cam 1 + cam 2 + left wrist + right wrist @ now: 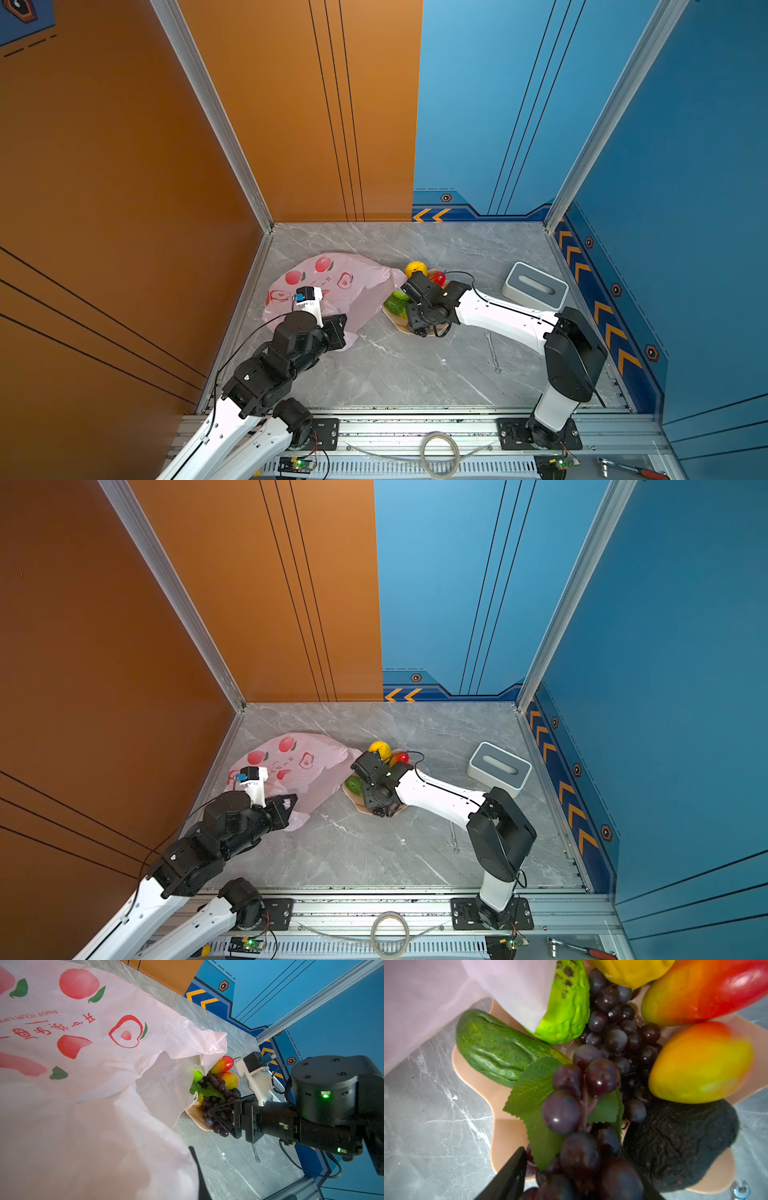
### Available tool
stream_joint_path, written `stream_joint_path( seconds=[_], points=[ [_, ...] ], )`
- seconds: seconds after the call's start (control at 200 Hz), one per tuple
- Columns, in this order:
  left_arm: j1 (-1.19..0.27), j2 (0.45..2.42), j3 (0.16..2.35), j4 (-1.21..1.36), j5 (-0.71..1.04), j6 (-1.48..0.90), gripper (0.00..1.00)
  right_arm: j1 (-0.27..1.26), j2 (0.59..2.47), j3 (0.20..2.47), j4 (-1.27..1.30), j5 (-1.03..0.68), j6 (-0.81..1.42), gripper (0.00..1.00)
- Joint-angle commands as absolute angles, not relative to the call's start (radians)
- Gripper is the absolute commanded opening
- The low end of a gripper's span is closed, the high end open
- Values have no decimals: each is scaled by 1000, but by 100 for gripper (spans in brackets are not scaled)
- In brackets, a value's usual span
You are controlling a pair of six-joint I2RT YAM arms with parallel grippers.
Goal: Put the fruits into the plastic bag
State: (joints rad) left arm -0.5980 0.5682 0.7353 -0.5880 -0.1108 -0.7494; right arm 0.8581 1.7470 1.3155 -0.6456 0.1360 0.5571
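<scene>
Left wrist view: the right gripper [218, 1121] hangs low over the peach bowl [198, 1121], with one finger on each side of the near grape bunch [208, 1121]
Right gripper: the jaws stand partly apart and grapes fill the gap between them; I cannot tell whether they press the bunch
Near grape bunch: it sits between the right gripper's fingers, its green leaf [533, 1088] spread just past the fingertips
Far grape bunch [614, 1022]: in the middle of the bowl, straight ahead of the fingertips
Avocado [679, 1147]: just beside the right gripper on the side away from the bag, resting on the bowl's rim
Red-yellow fruits: the nearer red-yellow fruit [699, 1064] lies just beyond the avocado, and the farther red-yellow fruit [708, 991] lies beyond that
Lemon [631, 970]: farthest from the fingertips, at the bowl's far edge
Green oblong [492, 1047]: ahead of the fingertips on the bag side, lying across the bowl's rim
Bumpy green ball [566, 1007]: beyond the green oblong, partly under a corner of the bag
Plastic bag [353, 291]: it lies on the marble table [415, 374] between the two grippers, one corner of its mouth draped over the bowl's edge
Left gripper [293, 803]: pinched tight on the bag's edge, the rest of the bag spreading away beyond its fingertips
Grey box [534, 286]: well apart from the right gripper, behind its arm
Wrench [493, 351]: flat on the table beside the right arm, apart from the bowl
</scene>
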Motion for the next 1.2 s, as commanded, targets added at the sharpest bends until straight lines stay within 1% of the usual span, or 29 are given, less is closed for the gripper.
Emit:
stream_joint_path(
  seconds=[0.0, 0.06, 0.21, 0.345, 0.486, 0.521, 0.621, 1.192],
  points=[
    [-610, 557, 726, -610, -118, -735, 0, 851, 1763, 1331, -634, 154, 564, 54],
    [-611, 557, 726, -609, -118, -737, 0, 850, 1761, 1332, -632, 156, 565, 49],
    [-611, 557, 724, -609, -120, -736, 0, 851, 1755, 1326, -630, 157, 567, 47],
    [-611, 557, 725, -609, -120, -736, 0, 853, 1746, 1322, -630, 156, 565, 39],
    [-612, 555, 721, -609, -121, -738, 0, 853, 1734, 1317, -627, 163, 564, 38],
    [-612, 555, 722, -609, -122, -738, 0, 852, 1729, 1316, -627, 164, 563, 35],
    [-612, 555, 721, -609, -123, -739, 0, 853, 1714, 1308, -623, 172, 564, 30],
    [-612, 559, 715, -607, -124, -744, 0, 827, 1633, 1282, -604, 184, 559, 30]
  ],
)
